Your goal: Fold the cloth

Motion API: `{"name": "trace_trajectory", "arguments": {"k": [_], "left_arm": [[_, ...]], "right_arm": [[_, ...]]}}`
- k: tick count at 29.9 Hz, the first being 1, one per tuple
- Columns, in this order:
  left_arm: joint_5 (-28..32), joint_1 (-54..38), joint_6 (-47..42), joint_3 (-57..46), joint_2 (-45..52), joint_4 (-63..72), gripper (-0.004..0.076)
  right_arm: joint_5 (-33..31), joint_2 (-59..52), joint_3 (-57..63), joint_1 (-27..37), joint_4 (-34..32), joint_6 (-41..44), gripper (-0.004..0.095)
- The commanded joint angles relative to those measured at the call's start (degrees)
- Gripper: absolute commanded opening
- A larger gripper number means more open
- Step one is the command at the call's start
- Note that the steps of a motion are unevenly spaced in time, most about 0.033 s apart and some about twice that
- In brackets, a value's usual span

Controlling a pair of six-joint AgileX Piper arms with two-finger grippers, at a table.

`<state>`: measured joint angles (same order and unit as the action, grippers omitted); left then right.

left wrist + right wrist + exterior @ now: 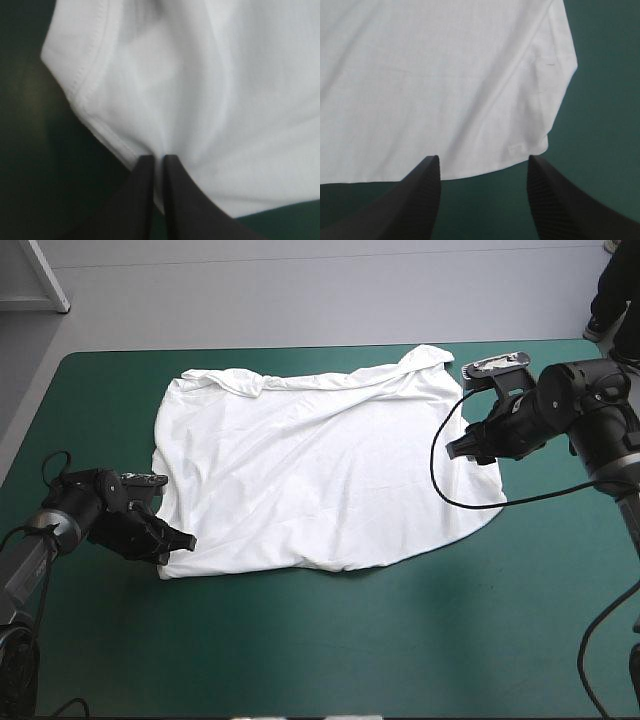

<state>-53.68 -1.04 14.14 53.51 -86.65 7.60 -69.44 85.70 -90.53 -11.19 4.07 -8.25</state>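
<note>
teal-green cover over the whole table, bare along the near side. left gripper sat low at the near-left corner of the t-shirt. its black fingers were pressed almost together, pinching the white cloth just inside the stitched hem, and creases fanned away from the tips. the t-shirt lay spread mostly flat across the middle of the table, nearer the far edge. its far edge was rumpled and rolled, with a point of cloth sticking out at the far right. right gripper was at the shirt's right edge, fingers spread wide with nothing held. the cloth's edge just reached between the tips, with bare cover nearer the wrist.
</note>
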Motion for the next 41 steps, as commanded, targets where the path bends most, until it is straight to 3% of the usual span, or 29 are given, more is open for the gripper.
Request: {"name": "trace_trajectory", "arguments": {"k": [1,5,11,18,22,25,27,31,32,35,41], "left_arm": [[-2.48,0.28,-0.08,2.54,2.12,-3.15,0.0019],[-6.60,0.17,-4.70,5.05,4.36,-13.77,0.0019],[-4.07,-0.30,-13.08,5.34,8.74,-26.09,0.0020],[-4.34,-1.34,-7.04,6.07,8.86,-11.46,0.0019],[-1.60,-1.08,-0.56,8.95,8.96,5.25,0.0024],[-1.24,-0.15,6.76,11.81,8.96,16.31,0.0116],[-2.93,1.11,8.09,13.62,8.96,18.53,0.0269],[-7.86,3.86,7.29,15.15,8.96,15.85,0.0652],[-8.42,4.34,4.66,15.15,8.96,12.87,0.0708],[-9.63,4.79,-5.12,15.15,8.96,2.40,0.0717],[-9.04,4.79,-9.03,14.79,8.65,-5.76,0.0705]], "right_arm": [[1.88,-3.76,-1.31,0.22,-0.97,-0.12,0.0495],[1.88,-4.88,-1.31,0.22,-0.85,0.34,0.0495],[1.88,-5.21,-1.17,0.22,-0.47,0.48,0.0495],[1.88,-5.21,-1.17,0.22,0.13,0.48,0.0495],[1.88,-5.21,-1.17,0.22,0.22,0.33,0.0495],[1.88,-5.21,-1.17,0.22,0.35,-0.19,0.0495],[1.88,-5.21,-1.17,0.22,0.73,-1.24,0.0494],[1.88,-5.85,-1.17,0.22,3.10,-2.58,0.0449],[1.88,-6.11,-1.17,0.22,3.59,-2.75,0.0430],[1.88,-6.58,-1.17,0.22,4.70,-3.47,0.0369],[1.88,-6.71,-1.17,0.22,5.50,-3.85,0.0348]]}}
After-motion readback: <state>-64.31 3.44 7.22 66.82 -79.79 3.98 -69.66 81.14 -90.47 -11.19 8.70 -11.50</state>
